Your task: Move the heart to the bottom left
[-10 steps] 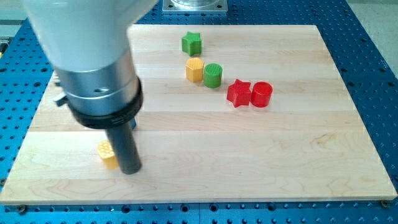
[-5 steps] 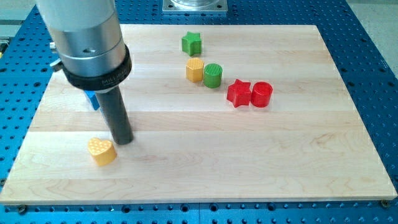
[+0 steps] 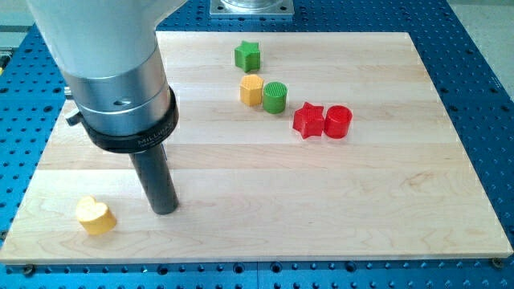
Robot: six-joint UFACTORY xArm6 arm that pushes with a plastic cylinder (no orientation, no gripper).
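Heart closing in on the bottom-left corner

The yellow heart-shaped plastic block (image 3: 95, 215) is sitting near the wooden board's (image 3: 401, 201) bottom-left corner, and my tip (image 3: 165, 209) is resting just to its right, apart from it. No jaws here, only a bare rod; any push is heading leftward.

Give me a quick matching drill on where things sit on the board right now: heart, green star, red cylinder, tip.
Things:
1. heart
2. green star
3. red cylinder
4. my tip

Places:
A. touching the red star's right side
B. near the view's top
C. bottom left corner
D. just right of the heart, apart from it

Pairs: 1-C, 2-B, 3-A, 4-D
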